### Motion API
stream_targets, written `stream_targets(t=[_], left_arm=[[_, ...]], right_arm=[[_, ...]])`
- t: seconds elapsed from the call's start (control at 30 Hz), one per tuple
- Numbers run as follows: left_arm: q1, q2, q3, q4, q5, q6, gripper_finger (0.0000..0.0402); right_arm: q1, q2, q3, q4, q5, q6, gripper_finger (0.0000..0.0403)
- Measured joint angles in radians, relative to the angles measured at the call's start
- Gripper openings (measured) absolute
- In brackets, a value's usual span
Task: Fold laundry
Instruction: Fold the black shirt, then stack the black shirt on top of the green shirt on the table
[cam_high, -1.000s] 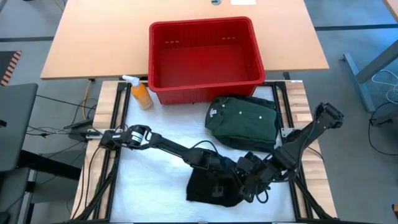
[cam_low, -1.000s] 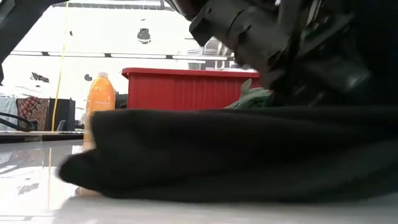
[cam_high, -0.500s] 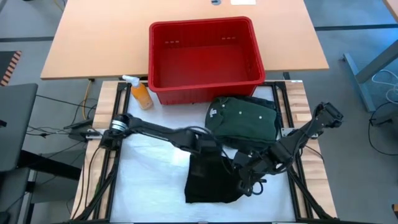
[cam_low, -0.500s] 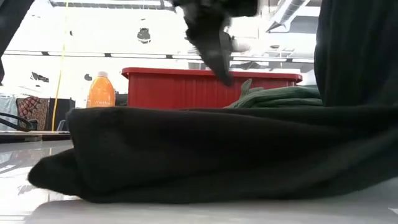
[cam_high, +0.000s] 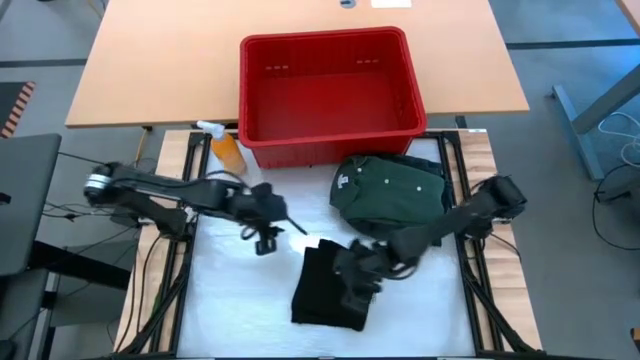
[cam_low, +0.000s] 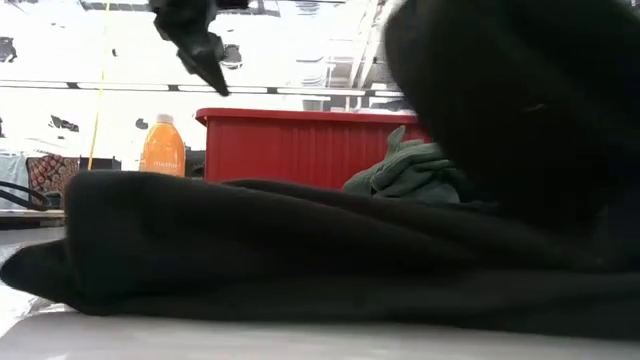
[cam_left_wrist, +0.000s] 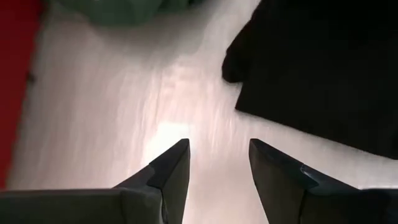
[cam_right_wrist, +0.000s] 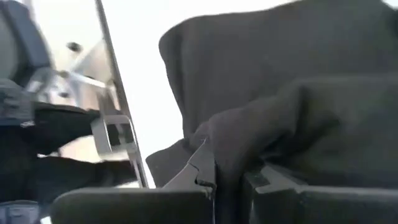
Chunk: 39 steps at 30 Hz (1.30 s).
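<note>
A black garment lies folded into a rough rectangle on the white table top near the front edge and fills the low view's foreground. My right gripper reaches in from the right and is shut on it. A folded green shirt with a white neck label rests flat behind it, by the red basket. My left gripper hangs open above bare table to the garment's left, with nothing between its fingers. The left wrist view shows the black garment ahead of it. My right gripper pinches a bunched fold of the black cloth between its two fingers; how many layers, I cannot tell. It comes slanting down from the table's right side. The held part stands raised, and the garment's other parts lie on the table.
A red plastic basket stands at the far side on the wooden desk's edge. An orange spray bottle stands left of it. Bare white table lies left of the black garment. Metal frame rails run along both sides.
My left gripper has drawn back from the black garment, up and toward the table's left edge, its fingers open. My right gripper has gone toward the left with the garment's right part, which has come over the rest; the garment now shows narrower.
</note>
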<state>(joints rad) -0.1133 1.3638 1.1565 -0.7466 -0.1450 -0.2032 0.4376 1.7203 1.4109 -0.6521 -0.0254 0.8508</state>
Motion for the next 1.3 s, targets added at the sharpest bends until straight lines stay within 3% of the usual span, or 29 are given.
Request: stream_targets(t=[0.27,0.47,0.7,0.93,1.07,1.17,1.3], left_arm=[[0.0,-0.206,-0.205,0.021,-0.024,-0.162,0.0155],[-0.001,-0.216,-0.232,0.022,-0.017,-0.154,0.0155],[-0.001,-0.215,-0.247,0.025,-0.023,-0.087,0.0155],[0.02,-0.212,-0.247,0.065,-0.02,-0.027,0.0155],[0.028,-0.212,-0.247,0.069,0.04,-0.04,0.0155],[0.019,-0.212,-0.249,0.041,0.129,-0.134,0.0155],[-0.02,-0.219,-0.322,0.083,0.273,-0.407,0.0155]], right_arm=[[-0.123,0.23,0.109,0.297,-0.201,-0.154,0.0052],[-0.174,0.379,0.319,0.236,-0.389,-0.204,0.0103],[-0.179,0.404,0.469,0.151,-0.42,-0.191,0.0184],[-0.159,0.334,0.482,0.134,-0.347,-0.134,0.0218],[-0.095,0.288,0.481,0.018,-0.193,-0.102,0.0215],[-0.02,0.25,0.479,-0.117,-0.06,-0.028,0.0209],[0.053,0.231,0.392,-0.174,0.042,0.171,0.0202]])
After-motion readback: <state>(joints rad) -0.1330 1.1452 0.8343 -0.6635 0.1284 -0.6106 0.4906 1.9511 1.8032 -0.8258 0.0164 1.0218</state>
